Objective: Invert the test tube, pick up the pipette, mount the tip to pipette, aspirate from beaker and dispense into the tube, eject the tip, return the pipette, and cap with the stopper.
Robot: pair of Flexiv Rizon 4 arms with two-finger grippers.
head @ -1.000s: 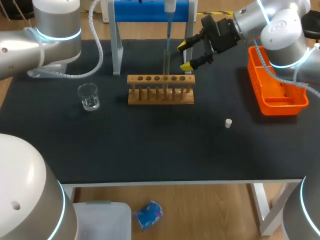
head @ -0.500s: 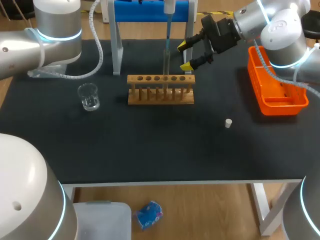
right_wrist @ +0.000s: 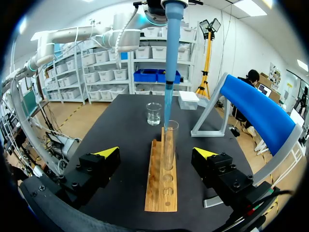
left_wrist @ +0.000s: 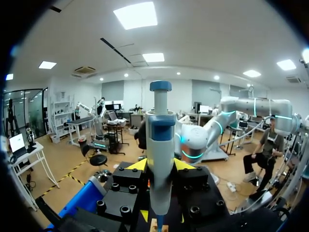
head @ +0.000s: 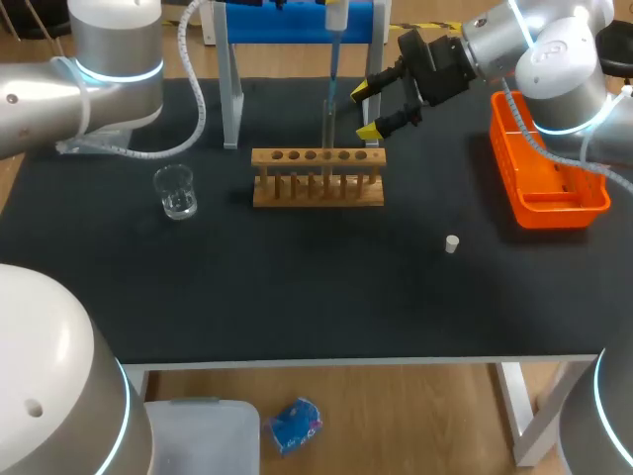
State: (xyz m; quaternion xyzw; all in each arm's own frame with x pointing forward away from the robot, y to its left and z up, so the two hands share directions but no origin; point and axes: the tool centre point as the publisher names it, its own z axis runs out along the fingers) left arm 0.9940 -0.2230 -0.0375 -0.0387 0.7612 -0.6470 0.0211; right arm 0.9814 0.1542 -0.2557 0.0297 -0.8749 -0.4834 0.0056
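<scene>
The white and blue pipette stands upright between the yellow-tipped fingers of my left gripper, which is shut on it. From above, the pipette hangs over the wooden rack, its blue tip reaching down into the mouth of the upright test tube. My right gripper stands open just right of the tube. In its own view the open right gripper straddles the rack, with the tube and blue tip ahead. The glass beaker is left of the rack. A white stopper lies front right.
An orange bin sits at the table's right edge under my right arm. A blue and white stand rises behind the rack. A white box rests at the far side beyond the beaker.
</scene>
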